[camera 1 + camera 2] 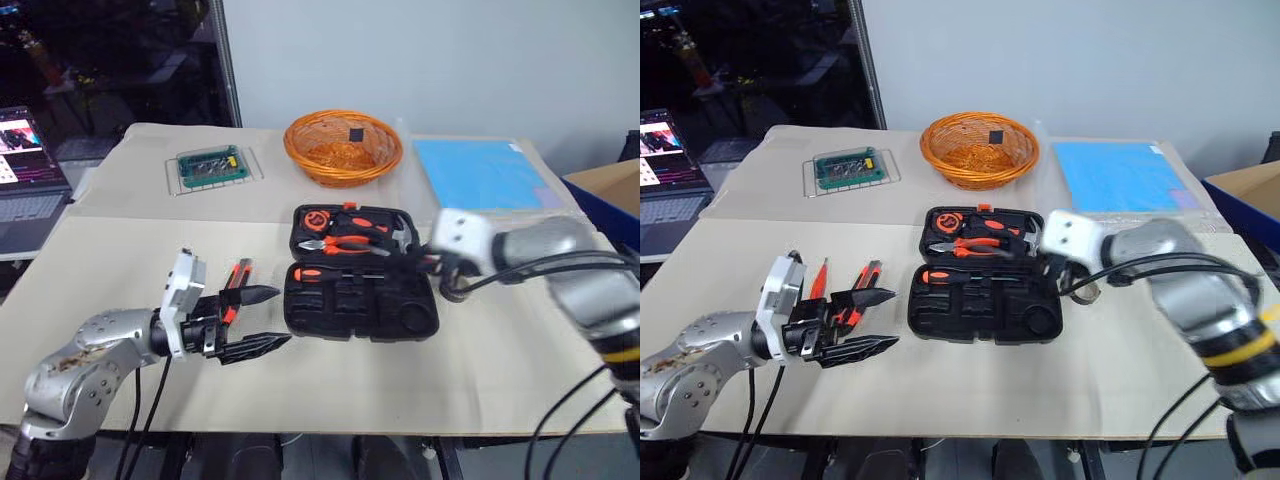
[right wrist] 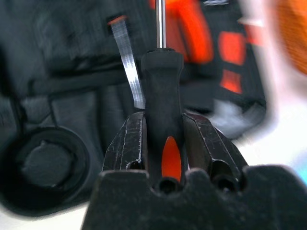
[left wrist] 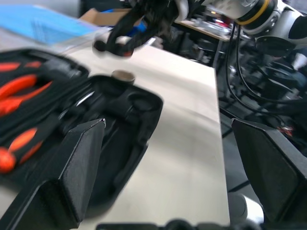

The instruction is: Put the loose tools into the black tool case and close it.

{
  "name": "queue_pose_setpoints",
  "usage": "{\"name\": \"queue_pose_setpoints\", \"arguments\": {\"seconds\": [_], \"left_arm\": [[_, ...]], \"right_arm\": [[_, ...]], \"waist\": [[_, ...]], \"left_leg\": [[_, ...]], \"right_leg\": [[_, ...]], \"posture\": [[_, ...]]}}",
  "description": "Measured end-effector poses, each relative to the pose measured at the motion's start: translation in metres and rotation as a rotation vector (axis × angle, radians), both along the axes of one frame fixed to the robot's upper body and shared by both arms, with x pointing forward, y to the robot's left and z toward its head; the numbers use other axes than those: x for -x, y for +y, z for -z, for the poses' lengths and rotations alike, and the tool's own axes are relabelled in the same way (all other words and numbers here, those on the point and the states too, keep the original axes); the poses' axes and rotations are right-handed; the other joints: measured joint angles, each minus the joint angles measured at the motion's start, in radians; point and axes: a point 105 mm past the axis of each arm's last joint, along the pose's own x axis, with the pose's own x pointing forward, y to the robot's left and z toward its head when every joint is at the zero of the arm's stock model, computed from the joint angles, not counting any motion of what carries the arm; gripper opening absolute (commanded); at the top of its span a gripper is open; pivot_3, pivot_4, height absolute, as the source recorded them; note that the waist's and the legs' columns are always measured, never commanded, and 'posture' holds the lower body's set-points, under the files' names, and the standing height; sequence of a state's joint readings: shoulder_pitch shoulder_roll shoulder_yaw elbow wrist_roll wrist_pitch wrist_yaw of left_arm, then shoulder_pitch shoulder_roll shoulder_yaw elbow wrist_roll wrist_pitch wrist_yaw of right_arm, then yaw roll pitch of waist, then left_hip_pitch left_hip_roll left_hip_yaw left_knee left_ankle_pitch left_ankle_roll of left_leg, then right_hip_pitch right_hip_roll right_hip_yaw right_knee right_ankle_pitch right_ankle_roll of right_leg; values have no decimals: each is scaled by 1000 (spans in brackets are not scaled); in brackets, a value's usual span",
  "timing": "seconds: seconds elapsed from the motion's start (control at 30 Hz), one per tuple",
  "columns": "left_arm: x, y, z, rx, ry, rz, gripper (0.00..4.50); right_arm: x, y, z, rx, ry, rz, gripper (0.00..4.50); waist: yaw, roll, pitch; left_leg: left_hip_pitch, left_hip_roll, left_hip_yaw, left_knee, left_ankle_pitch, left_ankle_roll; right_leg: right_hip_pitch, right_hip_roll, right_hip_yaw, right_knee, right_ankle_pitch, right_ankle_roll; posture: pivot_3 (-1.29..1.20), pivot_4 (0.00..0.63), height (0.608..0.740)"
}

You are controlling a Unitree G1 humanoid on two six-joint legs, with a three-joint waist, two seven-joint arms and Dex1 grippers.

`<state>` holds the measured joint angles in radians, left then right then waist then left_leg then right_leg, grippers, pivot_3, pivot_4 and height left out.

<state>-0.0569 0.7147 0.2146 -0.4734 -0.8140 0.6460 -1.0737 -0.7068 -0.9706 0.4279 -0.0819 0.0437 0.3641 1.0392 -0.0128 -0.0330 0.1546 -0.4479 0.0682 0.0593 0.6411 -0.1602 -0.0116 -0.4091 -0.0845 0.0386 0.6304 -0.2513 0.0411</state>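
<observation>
Black-and-orange screwdriver [image 2: 162, 103] is pinched by its handle in the right gripper [image 2: 163, 143] above the open black moulded-plastic tool case [image 1: 360, 300]; lining its shaft up with a long empty recess should seat it cleanly. Left gripper [image 1: 262, 320] hangs spread.

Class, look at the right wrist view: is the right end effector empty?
No, the right end effector is clamped on a black-and-orange-handled screwdriver above the black tool case.

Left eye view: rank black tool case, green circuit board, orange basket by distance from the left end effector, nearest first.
From the left end effector:
1. Black tool case, just beyond the fingertips, toward the table's middle.
2. Green circuit board, farther back on the table.
3. Orange basket, at the far edge, behind the case.
</observation>
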Motion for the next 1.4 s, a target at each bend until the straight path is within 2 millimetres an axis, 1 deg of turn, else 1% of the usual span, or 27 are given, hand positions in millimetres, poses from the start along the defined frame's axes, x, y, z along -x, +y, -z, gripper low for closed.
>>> {"name": "queue_pose_setpoints", "arguments": {"seconds": [0.03,0.1,0.2,0.27,0.53,0.67,0.73,0.8,0.87,1.0,1.03,1.07,1.1,1.17,1.23,1.3,1.33,1.4], "left_arm": [[2,6,1,-15,-8,-21,4500],[5,15,4,-50,-15,-47,4500],[7,23,4,-63,-33,-67,4500],[7,25,3,-71,-39,-66,4500],[8,24,4,-73,-38,-70,4500],[8,22,3,-74,-44,-71,4500],[7,21,3,-74,-48,-71,4500],[6,19,2,-74,-53,-64,4500],[4,15,1,-73,-59,-52,4500],[3,14,1,-73,-60,-50,4500],[3,13,1,-73,-59,-48,4500],[3,12,1,-72,-59,-44,4500],[2,12,1,-72,-57,-44,4500],[1,12,1,-69,-56,-43,4500],[-3,16,2,-69,-48,-58,4500],[-5,18,4,-67,-44,-69,4500],[-5,19,4,-66,-45,-71,4500],[-6,21,5,-68,-47,-80,4500]], "right_arm": [[-3,6,4,30,14,-41,790],[-3,11,9,81,29,-95,790],[-5,12,21,123,69,-110,790],[-7,12,28,139,91,-101,788],[-15,19,31,148,119,-67,782],[-13,14,35,157,162,-26,781],[-13,13,34,165,165,-25,781],[-12,13,34,164,173,-25,1790],[-11,12,31,144,167,-13,2325],[-8,12,27,85,176,4,2325],[-6,13,24,45,180,-2,2325],[0,16,15,-33,188,-30,2325],[4,20,8,-67,181,-56,2325],[10,24,-3,-145,175,-89,2325],[14,25,-11,-240,175,-86,2325],[11,31,-16,-344,181,-50,1819],[10,34,-17,-384,183,-35,1648],[6,43,-22,-501,165,16,946]], "waist": [[2,0,0],[3,0,0],[9,0,0],[10,0,0],[1,0,0],[5,0,0],[7,0,0],[8,0,0],[10,0,0],[10,0,0],[10,0,0],[10,0,0],[10,0,0],[9,0,0],[9,-1,0],[3,-1,0],[0,-1,0],[-2,-1,0]], "left_leg": [[-2,0,0,0,0,0],[-8,0,1,0,0,0],[-10,0,1,0,0,0],[-9,0,1,0,0,-1],[-1,1,1,1,1,-2],[2,1,2,1,1,-2],[2,1,2,1,1,-2],[1,1,2,1,1,-2],[0,1,2,0,1,-2],[-3,1,2,0,1,-2],[-3,1,2,0,1,-2],[-4,1,2,0,1,-2],[-4,1,2,0,1,-2],[-3,1,1,0,1,-2],[-2,1,1,0,1,-2],[-2,1,1,0,1,-2],[-2,2,1,0,1,-3],[-2,2,1,0,1,-3]], "right_leg": [[-2,0,0,0,2,3],[-11,0,1,3,3,6],[-12,1,1,4,4,5],[-12,1,1,4,4,5],[-10,1,1,13,2,1],[-10,1,1,14,-2,-4],[-10,1,1,14,-2,-4],[-10,1,1,14,-2,-3],[-9,1,1,15,0,1],[-12,2,2,16,-1,1],[-12,2,2,16,0,1],[-12,2,2,16,-1,1],[-12,2,2,16,-1,1],[-12,2,2,16,-1,1],[-11,2,2,16,-1,1],[-11,2,2,16,0,1],[-11,3,2,17,0,1],[-11,4,3,17,0,1]], "posture": [[0,150,740],[0,150,740],[0,150,740],[0,150,740],[0,150,740],[0,150,740],[0,150,740],[0,150,740],[0,150,740],[0,150,740],[0,150,740],[0,150,740],[0,150,740],[0,150,740],[0,150,740],[0,150,740],[0,150,740],[0,150,740]]}}
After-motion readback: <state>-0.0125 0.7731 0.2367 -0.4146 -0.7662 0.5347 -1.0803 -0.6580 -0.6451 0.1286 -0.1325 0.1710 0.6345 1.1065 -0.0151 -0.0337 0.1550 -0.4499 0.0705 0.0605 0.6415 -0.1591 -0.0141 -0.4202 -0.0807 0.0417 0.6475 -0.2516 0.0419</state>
